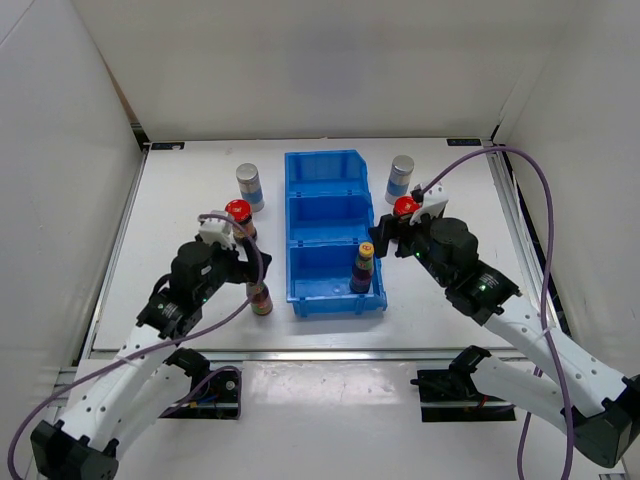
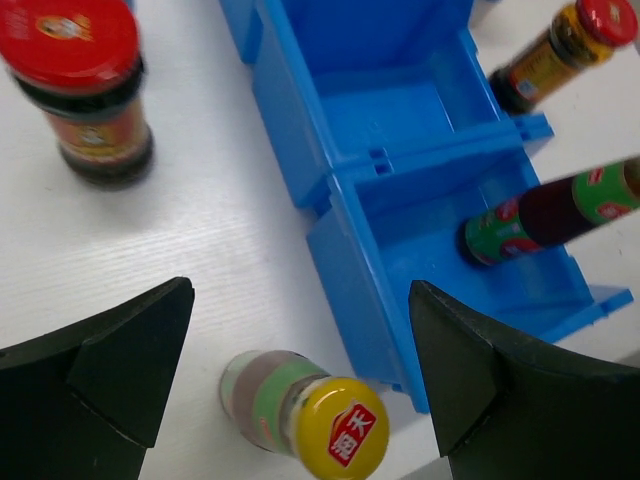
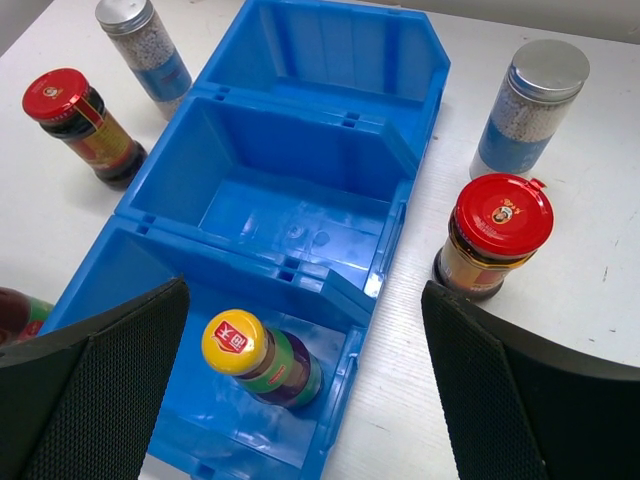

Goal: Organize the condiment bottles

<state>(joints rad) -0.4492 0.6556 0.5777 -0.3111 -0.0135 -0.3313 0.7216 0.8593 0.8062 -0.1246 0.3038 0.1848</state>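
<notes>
On the table (image 1: pixel 180 200), two shakers (image 1: pixel 249 186) (image 1: pixel 401 178), two red-lidded jars (image 1: pixel 238 213) (image 1: pixel 405 207), two yellow-capped bottles (image 1: pixel 362 268) (image 1: pixel 260 298)

Glossy blue moulded plastic on the bin (image 3: pixel 290 200), smooth and bright under the lights. Shiny red lid on a squat jar (image 3: pixel 497 235) of dark, glass-like material, with a printed label round its body. Glossy yellow plastic cap on the slim bottle (image 3: pixel 262 362). Dull brushed-silver cap — metal by the look — on the clear-walled shaker (image 3: pixel 530 105). Matt white tabletop (image 2: pixel 200 230), smooth. Matt black plastic on the left fingers (image 2: pixel 120 370); rough, woven-looking texture on the right fingers (image 3: pixel 100 400).
</notes>
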